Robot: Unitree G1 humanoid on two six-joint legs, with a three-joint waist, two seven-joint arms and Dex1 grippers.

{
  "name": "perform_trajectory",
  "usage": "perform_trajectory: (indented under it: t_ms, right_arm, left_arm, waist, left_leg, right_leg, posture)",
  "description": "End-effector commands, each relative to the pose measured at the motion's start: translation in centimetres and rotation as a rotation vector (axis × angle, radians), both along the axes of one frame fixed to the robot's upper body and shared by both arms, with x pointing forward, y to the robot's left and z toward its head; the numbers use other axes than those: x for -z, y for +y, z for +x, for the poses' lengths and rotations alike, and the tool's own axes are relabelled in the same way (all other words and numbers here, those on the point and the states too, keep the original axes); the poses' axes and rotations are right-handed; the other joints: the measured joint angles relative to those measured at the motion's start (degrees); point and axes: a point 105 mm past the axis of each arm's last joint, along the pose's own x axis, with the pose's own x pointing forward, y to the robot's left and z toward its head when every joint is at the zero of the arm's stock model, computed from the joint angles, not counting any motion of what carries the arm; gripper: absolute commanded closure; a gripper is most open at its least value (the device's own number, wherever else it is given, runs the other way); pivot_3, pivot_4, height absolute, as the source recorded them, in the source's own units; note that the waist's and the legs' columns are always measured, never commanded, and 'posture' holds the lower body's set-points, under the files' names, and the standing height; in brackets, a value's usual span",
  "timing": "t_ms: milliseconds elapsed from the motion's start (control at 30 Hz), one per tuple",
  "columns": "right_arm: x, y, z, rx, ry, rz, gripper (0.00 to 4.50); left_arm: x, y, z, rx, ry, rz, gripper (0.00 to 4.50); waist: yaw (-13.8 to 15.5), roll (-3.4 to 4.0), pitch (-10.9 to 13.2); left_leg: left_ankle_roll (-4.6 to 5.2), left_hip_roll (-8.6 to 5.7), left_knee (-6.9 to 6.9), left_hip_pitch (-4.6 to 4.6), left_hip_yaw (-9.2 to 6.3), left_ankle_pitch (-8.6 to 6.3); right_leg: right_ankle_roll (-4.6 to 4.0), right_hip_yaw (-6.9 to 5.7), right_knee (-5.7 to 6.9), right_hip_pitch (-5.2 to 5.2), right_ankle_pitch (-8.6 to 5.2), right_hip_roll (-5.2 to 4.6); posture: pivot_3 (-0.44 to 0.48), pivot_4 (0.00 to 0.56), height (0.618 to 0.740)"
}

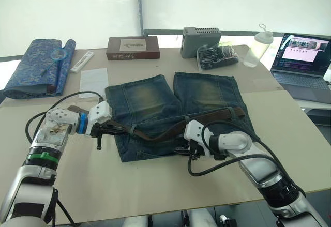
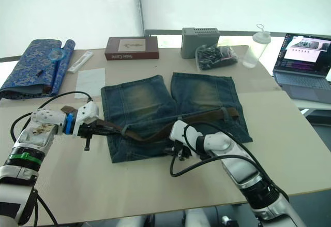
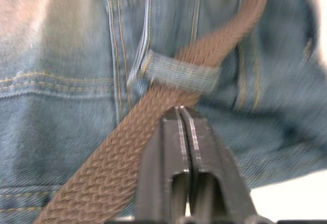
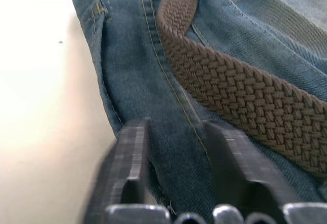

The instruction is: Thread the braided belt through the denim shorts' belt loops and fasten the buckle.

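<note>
Beige table (image 1: 155,185) under a bright white backdrop. Far left: folded blue patterned cloth (image 1: 39,66). Then left gripper (image 1: 111,129) at the waistband's left end, fingers (image 3: 179,147) pressed together with no gap, tips touching the braided belt (image 1: 170,126) just short of a belt loop (image 3: 179,73); whether any strap is pinched between them cannot be told. Middle: denim shorts (image 1: 155,103) flat on the table, legs pointing away, waistband toward the robot; belt running across the waistband, through that loop, sagging in a curve mid-way, rising toward the right hip. Behind: brown box (image 1: 133,48) and grey box (image 1: 200,41). Right gripper (image 1: 187,151) at the waistband edge, fingers (image 4: 130,157) spread apart, denim lying between them, belt just beside, nothing clamped. Far right: plastic bottle (image 1: 257,46), open laptop (image 1: 302,56).
</note>
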Motion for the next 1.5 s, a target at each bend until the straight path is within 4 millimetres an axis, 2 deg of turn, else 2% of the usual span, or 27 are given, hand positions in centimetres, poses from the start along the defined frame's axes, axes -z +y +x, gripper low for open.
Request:
perform_trajectory:
  t_ms: [33,67,167,267,300,333,367,500,667,767,833,933,1033,1133,1500]
  right_arm:
    - [-1.5,0.3,-0.3,-0.029,-0.061,0.038,4.25]
    - [-1.6,0.3,-0.4,-0.034,-0.066,0.043,4.49]
    - [-2.2,0.6,-1.1,-0.074,-0.051,0.072,4.49]
    - [-3.5,0.9,-1.6,-0.098,-0.075,0.119,3.68]
    - [-3.8,0.9,-1.5,-0.093,-0.098,0.126,3.54]
    - [-3.9,0.9,-1.5,-0.093,-0.103,0.135,3.1]
    - [-3.9,1.0,-1.6,-0.099,-0.101,0.138,2.89]
    - [-3.8,1.2,-1.8,-0.115,-0.109,0.143,2.89]
    - [-3.4,1.3,-1.4,-0.109,-0.118,0.139,2.89]
    - [-3.3,1.3,-1.2,-0.101,-0.125,0.135,2.89]
    - [-3.4,1.1,-1.1,-0.095,-0.132,0.134,2.89]
    - [-3.6,1.0,-0.9,-0.082,-0.137,0.143,2.75]
    - [-3.6,1.0,-0.9,-0.075,-0.139,0.149,2.75]
    - [-3.6,1.2,-0.9,-0.071,-0.139,0.159,2.75]
    - [-3.6,1.6,-0.9,-0.062,-0.142,0.166,2.75]
  left_arm:
    - [-0.1,0.0,0.5,0.052,-0.099,0.075,4.5]
    - [0.1,0.0,0.5,0.061,-0.113,0.082,4.5]
    - [-0.5,-0.5,1.1,0.053,-0.166,0.042,4.5]
    - [-2.1,-0.8,1.2,0.05,-0.214,-0.016,3.75]
    - [-2.6,-0.8,1.3,0.04,-0.237,-0.032,3.72]
    - [-3.0,-0.9,1.4,0.037,-0.274,-0.036,3.71]
    - [-3.1,-1.0,1.4,0.04,-0.294,-0.034,3.71]
    - [-3.3,-1.0,1.7,0.028,-0.381,-0.008,3.71]
    - [-2.5,-1.4,2.2,0.022,-0.436,0.034,3.71]
    - [-2.9,-1.5,1.9,0.001,-0.373,-0.048,3.71]
    - [-3.6,-1.1,0.9,0.019,-0.327,-0.081,3.71]
    - [-3.9,0.6,-0.1,-0.001,-0.29,-0.06,2.96]
    - [-4.5,1.0,0.1,-0.048,-0.306,-0.077,1.63]
    - [-4.4,0.8,0.8,-0.056,-0.351,-0.047,1.63]
    - [-1.9,-0.9,3.9,0.016,-0.508,0.174,1.63]
  waist:
    - [0.06,0.0,0.0]
    - [0.11,0.0,0.0]
    - [0.42,0.0,0.0]
    - [0.47,0.0,0.0]
    - [0.47,0.0,0.0]
    - [0.48,-0.01,0.0]
    - [0.48,-0.01,0.0]
    - [0.46,-0.01,0.0]
    - [0.5,0.0,0.0]
    - [0.52,-0.01,0.0]
    - [0.34,0.0,0.0]
    - [-0.19,0.0,0.0]
    - [-0.26,0.0,0.0]
    - [0.23,0.0,0.0]
    - [0.54,-0.01,-0.01]
  left_leg:
    - [0.0,0.0,0.0,-0.01,0.0,0.0]
    - [0.0,0.0,0.01,-0.01,0.0,0.0]
    - [0.0,-0.01,0.02,-0.01,0.0,0.0]
    - [0.01,-0.01,0.07,-0.04,-0.01,0.0]
    - [0.01,0.0,0.08,-0.04,-0.02,0.0]
    - [0.01,0.01,0.08,-0.04,-0.02,-0.01]
    - [0.01,0.0,0.08,-0.04,-0.03,0.0]
    - [0.01,0.0,0.08,-0.03,-0.03,0.0]
    - [0.0,0.0,0.08,-0.03,-0.03,0.0]
    - [0.01,-0.02,0.08,-0.03,-0.02,0.0]
    - [0.01,0.0,0.08,-0.04,-0.01,-0.01]
    - [0.02,0.05,0.06,-0.04,-0.02,-0.01]
    - [0.01,0.08,0.05,-0.01,-0.03,-0.01]
    - [0.01,0.02,0.08,0.01,-0.03,-0.01]
    - [0.01,-0.04,0.11,0.01,0.02,-0.01]
  right_leg:
    - [0.0,0.0,0.0,0.0,0.0,-0.01]
    - [0.0,0.0,0.0,0.0,0.0,-0.01]
    - [0.0,0.0,0.0,0.0,0.0,-0.02]
    - [0.01,-0.01,0.01,0.0,0.01,-0.02]
    - [0.01,-0.01,0.01,0.0,0.01,-0.02]
    - [0.02,-0.01,0.02,0.0,0.01,-0.02]
    - [0.02,-0.02,0.02,0.0,0.01,-0.02]
    - [0.02,-0.01,0.02,0.0,0.01,-0.02]
    - [0.01,-0.01,0.03,0.0,0.01,-0.02]
    - [0.02,-0.01,0.03,0.01,0.01,-0.02]
    - [0.02,-0.01,0.03,0.0,0.01,-0.01]
    - [0.01,-0.01,0.09,-0.01,0.01,0.02]
    - [0.01,-0.01,0.04,-0.01,0.0,0.03]
    - [0.02,-0.01,0.04,0.04,0.0,-0.02]
    - [0.02,-0.01,0.05,0.04,0.02,-0.01]
  posture:
    - [0.0,0.15,0.74]
    - [0.0,0.15,0.74]
    - [0.0,0.15,0.74]
    - [0.0,0.15,0.74]
    - [0.0,0.15,0.74]
    - [0.0,0.15,0.74]
    - [0.0,0.15,0.74]
    - [0.0,0.15,0.74]
    - [0.0,0.15,0.74]
    - [0.0,0.15,0.74]
    - [0.0,0.15,0.74]
    - [0.0,0.15,0.74]
    - [0.0,0.15,0.74]
    - [0.0,0.15,0.74]
    - [0.0,0.15,0.74]
